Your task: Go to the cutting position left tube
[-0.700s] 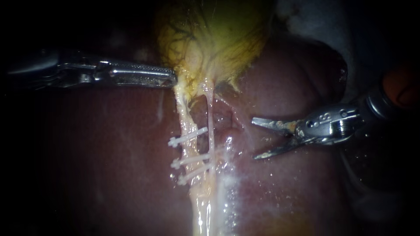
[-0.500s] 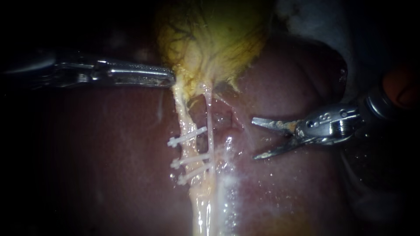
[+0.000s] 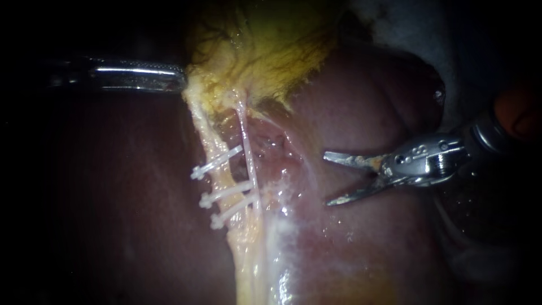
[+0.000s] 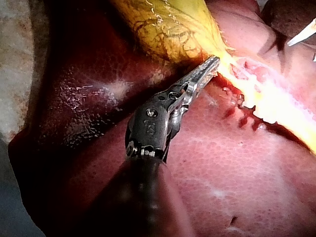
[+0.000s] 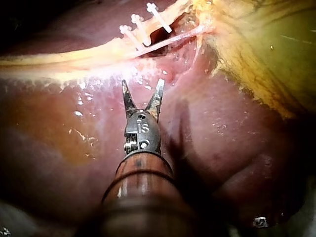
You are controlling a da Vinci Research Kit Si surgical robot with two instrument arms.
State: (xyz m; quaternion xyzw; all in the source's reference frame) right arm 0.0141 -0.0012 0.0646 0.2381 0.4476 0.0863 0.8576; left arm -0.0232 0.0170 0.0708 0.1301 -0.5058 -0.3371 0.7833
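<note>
Left tube (image 3: 208, 141), three clips (image 3: 226, 195): well left of right instrument (image 3: 327, 179), jaws wide, empty. Left instrument (image 3: 182, 80) jaws clamp gallbladder (image 3: 271, 45) edge.

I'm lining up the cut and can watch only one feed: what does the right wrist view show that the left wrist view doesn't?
Only the right wrist view: my right instrument whole, jaws open, short of the three clips.
Only the left wrist view: my left instrument, jaws shut on the gallbladder edge.
Both: liver, gallbladder and the pale tubes; the left wrist view catches just a jaw tip of the right instrument.
</note>
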